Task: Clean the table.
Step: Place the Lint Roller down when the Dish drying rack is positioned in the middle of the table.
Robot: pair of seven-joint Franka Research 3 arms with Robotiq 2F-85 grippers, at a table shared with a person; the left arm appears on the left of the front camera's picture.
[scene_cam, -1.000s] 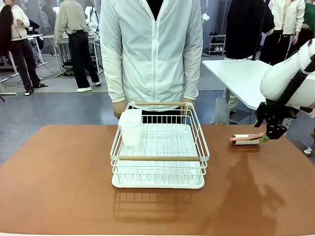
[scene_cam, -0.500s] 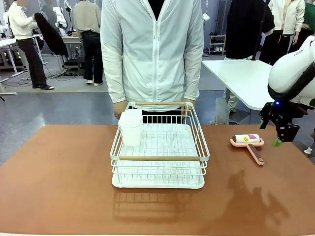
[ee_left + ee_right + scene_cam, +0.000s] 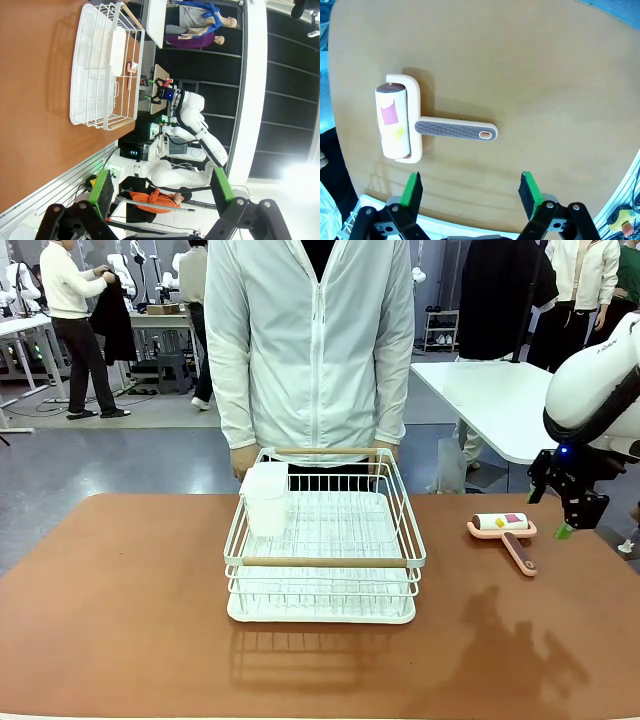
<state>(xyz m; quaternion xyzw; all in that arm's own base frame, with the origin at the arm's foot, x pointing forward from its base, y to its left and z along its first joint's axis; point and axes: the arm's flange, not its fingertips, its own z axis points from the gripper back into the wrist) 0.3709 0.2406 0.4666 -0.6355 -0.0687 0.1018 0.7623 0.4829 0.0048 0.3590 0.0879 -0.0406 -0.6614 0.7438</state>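
On the reddish-brown matte table (image 3: 120, 610), the pink plastic lint roller (image 3: 410, 125) lies at 11 o'clock from the spread, empty right gripper (image 3: 470, 192), its handle crosswise to the fingers. The left gripper (image 3: 160, 192), also spread, hangs far off.

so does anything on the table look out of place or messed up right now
Nothing looks spilled, tipped or broken. The lint roller lies flat on the table near its right end, apart from the open right gripper. The white wire rack sits square at the middle with a clear container in its far-left corner.
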